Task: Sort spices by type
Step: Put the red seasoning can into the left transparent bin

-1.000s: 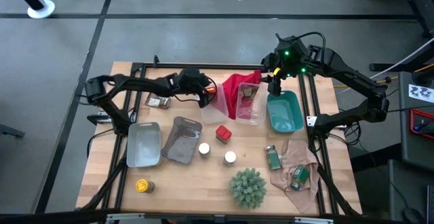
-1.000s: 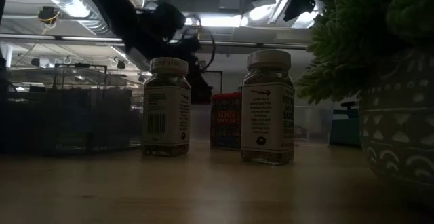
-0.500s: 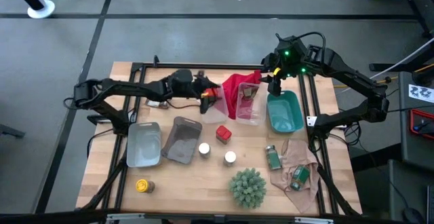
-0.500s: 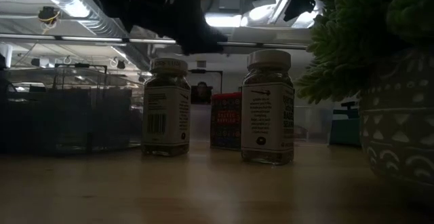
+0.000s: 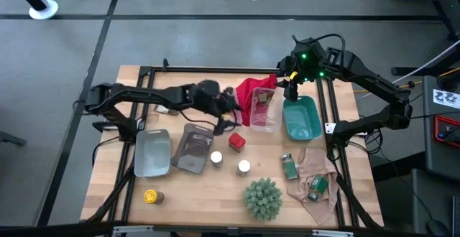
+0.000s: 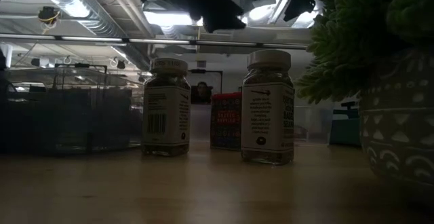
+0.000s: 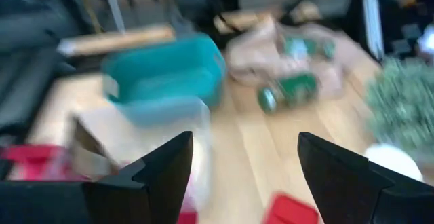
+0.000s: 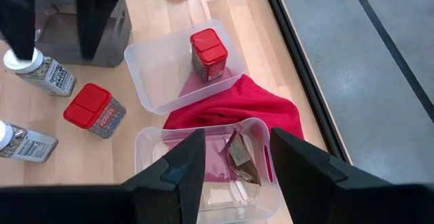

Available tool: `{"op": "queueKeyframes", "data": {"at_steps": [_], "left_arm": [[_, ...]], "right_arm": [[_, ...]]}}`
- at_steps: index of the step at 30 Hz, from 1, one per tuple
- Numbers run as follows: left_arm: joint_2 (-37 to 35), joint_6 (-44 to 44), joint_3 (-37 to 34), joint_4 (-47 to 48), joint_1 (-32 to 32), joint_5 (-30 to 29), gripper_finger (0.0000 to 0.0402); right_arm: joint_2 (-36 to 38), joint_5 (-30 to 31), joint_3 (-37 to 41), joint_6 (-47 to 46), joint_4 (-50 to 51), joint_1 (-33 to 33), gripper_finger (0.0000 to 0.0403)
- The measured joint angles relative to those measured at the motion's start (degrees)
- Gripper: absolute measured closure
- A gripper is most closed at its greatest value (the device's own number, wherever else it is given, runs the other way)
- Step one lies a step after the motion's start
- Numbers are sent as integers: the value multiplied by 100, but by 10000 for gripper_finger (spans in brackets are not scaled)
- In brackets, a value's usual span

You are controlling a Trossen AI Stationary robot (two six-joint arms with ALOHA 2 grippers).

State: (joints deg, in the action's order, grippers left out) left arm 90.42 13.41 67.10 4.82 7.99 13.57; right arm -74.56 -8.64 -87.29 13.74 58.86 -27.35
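While the right arm waits at the table's back edge, the right gripper (image 5: pixel 290 92) hangs over the far end of the teal bin (image 5: pixel 302 119), fingers spread and holding nothing; its wrist view looks down past them. The left gripper (image 5: pixel 231 119) hangs above the middle of the table near the clear tub (image 8: pixel 178 65), fingers parted and empty in the left wrist view, though motion blur there hides detail. One red tin (image 8: pixel 207 53) stands upright inside that clear tub, whose far corner lies on the red cloth (image 8: pixel 237 104). A second red tin (image 5: pixel 236 141) stands on the bare wood just in front of the tub, also seen at (image 6: pixel 226 120). Two white-topped jars sit in front of it, well apart from each other: one (image 5: pixel 215 157) touching or just beside the dark grey tray (image 5: pixel 191 148), the other (image 5: pixel 244 166) out on open table. A second clear tub (image 5: pixel 263 113) on the cloth holds a brown packet (image 8: pixel 240 157). A light grey tray (image 5: pixel 152 152) lies left of the dark one. The yellow-capped jar (image 5: pixel 151 196) stands near the front left corner. One green-labelled jar (image 5: pixel 289 166) lies at the edge of crumpled brown paper (image 5: pixel 310 171), another (image 5: pixel 317 186) on it. A brownish jar (image 5: pixel 168 108) lies under the left arm. The spiky green plant (image 5: pixel 262 198) stands at front centre.
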Motion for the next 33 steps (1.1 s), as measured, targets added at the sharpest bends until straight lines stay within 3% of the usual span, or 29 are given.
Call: {"op": "queueKeyframes", "data": {"at_steps": [8, 15, 33], "left_arm": [[921, 520, 770, 1409, -320, 148, 147], [1441, 952, 1124, 2081, -402, 146, 147], [1874, 1410, 1137, 2130, -385, 124, 147]], "right_arm": [[0, 1, 0, 0, 2, 0, 237], [0, 2, 0, 0, 3, 0, 237], [0, 2, 0, 0, 7, 0, 237]]}}
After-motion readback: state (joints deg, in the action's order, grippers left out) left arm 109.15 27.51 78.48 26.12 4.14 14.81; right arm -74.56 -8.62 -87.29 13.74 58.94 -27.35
